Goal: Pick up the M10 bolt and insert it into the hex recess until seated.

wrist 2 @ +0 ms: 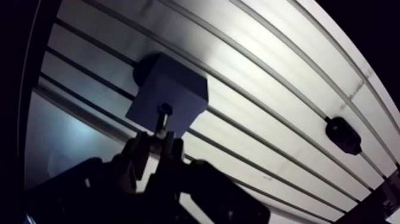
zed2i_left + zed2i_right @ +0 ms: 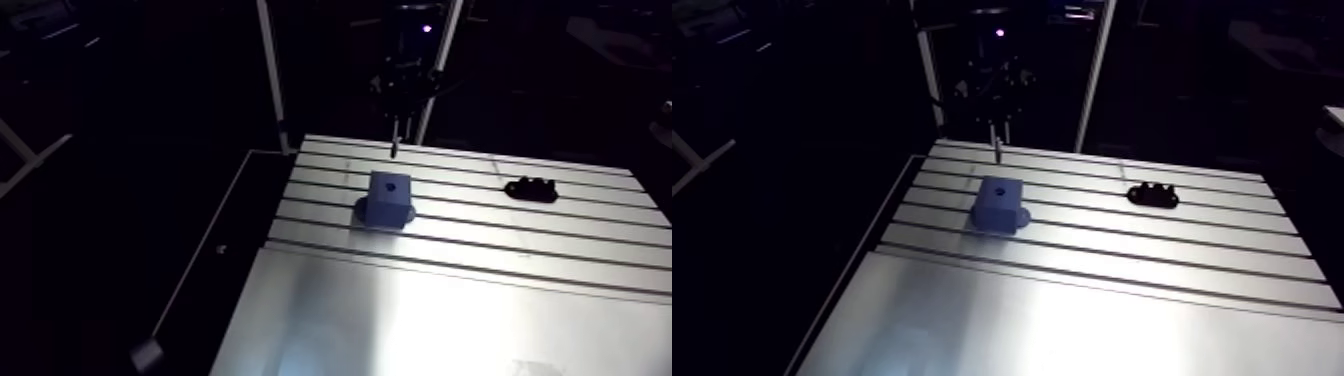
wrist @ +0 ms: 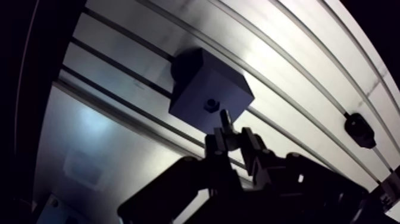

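I have the gripper (image 3: 233, 142) clamped on the M10 bolt (image 3: 225, 121), hanging above the table (image 2: 450, 320) between its far edge and the blue block (image 3: 196, 89). Insertion approach: next I must centre over the hex recess (image 3: 211, 105) and lower straight. Bolt's long axis seems vertical, tip down.

Your gripper (image 3: 231, 142) hangs in the upper middle of the arm view, with the wrist pointing straight down. In the wrist view you see its two fingers (image 3: 250, 145) pressed close on the M10 bolt (image 3: 225, 121), whose shaft stands out beyond the fingertips.
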Controlling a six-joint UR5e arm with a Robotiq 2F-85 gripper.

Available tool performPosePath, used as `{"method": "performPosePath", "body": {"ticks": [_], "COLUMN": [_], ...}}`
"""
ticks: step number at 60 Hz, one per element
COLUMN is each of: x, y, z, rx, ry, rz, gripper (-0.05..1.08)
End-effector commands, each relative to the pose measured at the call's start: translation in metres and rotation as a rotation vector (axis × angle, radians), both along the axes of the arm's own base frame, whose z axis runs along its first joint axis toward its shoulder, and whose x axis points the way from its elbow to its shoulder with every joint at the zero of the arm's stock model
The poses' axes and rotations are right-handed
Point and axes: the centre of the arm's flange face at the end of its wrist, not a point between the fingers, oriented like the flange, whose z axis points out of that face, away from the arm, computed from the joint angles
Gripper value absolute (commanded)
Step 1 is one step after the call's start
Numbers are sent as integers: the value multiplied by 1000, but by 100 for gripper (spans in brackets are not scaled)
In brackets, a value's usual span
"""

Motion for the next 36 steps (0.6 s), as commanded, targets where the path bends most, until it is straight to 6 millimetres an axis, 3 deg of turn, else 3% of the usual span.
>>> {"method": "performPosePath", "body": {"ticks": [1, 36], "x": [4, 6], "y": [0, 2], "z": [-8, -27], "rx": [2, 1], "ry": [-16, -20], "rz": [-1, -20], "gripper": [105, 105]}}
